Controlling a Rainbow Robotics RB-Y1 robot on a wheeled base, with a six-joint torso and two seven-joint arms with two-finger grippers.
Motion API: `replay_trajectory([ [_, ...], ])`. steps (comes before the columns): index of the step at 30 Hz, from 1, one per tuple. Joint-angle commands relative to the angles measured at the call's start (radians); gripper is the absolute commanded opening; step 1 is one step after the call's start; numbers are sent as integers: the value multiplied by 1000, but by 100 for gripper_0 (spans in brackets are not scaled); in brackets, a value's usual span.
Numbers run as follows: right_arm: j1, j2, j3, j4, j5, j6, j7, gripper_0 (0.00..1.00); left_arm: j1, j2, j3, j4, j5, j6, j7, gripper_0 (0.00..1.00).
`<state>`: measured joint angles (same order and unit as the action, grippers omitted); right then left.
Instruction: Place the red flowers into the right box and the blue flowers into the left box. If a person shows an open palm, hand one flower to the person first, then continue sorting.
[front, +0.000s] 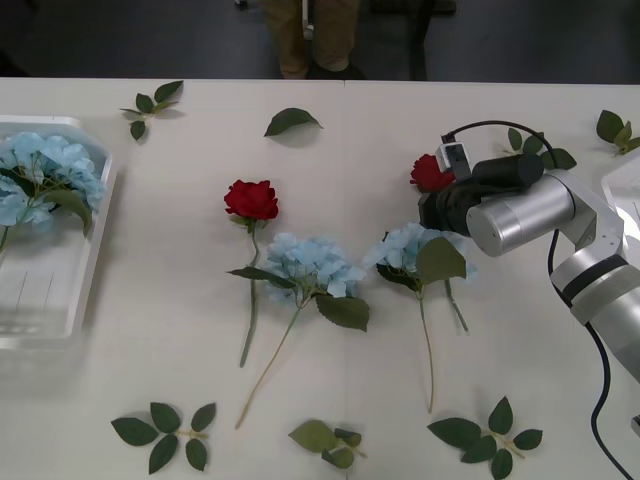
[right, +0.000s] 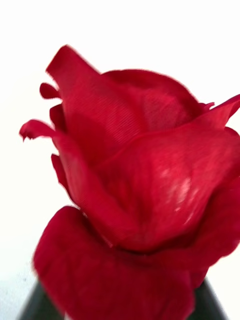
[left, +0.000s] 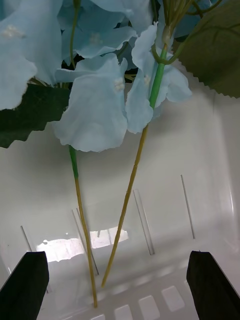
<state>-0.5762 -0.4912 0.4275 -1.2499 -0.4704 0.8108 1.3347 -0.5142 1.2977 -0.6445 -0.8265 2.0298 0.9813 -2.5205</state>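
Starting at 9 o'clock: left box (front: 85, 280), translucent white tray w/ slotted sides, cut off by frame edge, holds pale blue flowers (front: 45, 170) w/ stems running down the floor. Left gripper (left: 117, 285) hangs over it, black fingers spread wide, gripping nothing. Table centre: one red rose (front: 251, 200) on thin green stem, then two blue hydrangea clusters (front: 312, 265) lying flat. At 3 o'clock, right gripper (front: 430, 200) is at a second red rose (front: 428, 173), mostly hidden by wrist; can't tell if fingers are spread or pinching. Right box (front: 625, 195): just pale rim.
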Motion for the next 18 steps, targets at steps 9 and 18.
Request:
replay_trajectory([
  [9,-25,8,5,-3,-5,-5,-63,0,-127,-35,-14,-214,13,247,172,81],
  [18,-25,-116,-93,-229,-96,258,-58,0,-262,-215,-14,-272,-269,247,528,80],
])
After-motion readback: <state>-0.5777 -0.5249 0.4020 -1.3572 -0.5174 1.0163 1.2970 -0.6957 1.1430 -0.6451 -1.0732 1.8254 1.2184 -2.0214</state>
